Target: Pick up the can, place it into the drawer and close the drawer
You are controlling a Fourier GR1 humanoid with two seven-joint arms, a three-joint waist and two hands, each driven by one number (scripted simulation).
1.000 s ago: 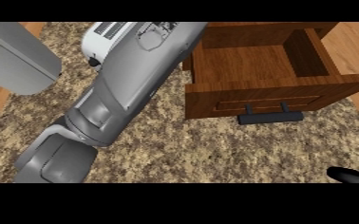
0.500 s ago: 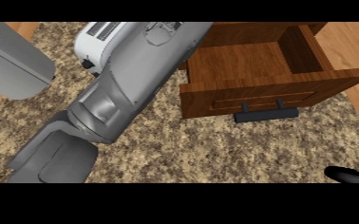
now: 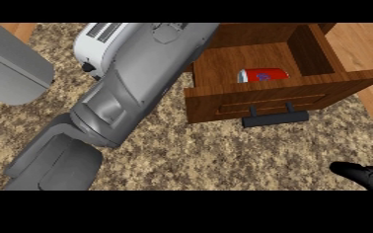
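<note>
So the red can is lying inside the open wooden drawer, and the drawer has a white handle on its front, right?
Not quite. The head view shows the red can lying inside the open wooden drawer, but the handle on its front is black, not white.

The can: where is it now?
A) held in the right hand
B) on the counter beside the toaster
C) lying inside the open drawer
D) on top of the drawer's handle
C: the can lies on its side on the floor of the open drawer.
</note>
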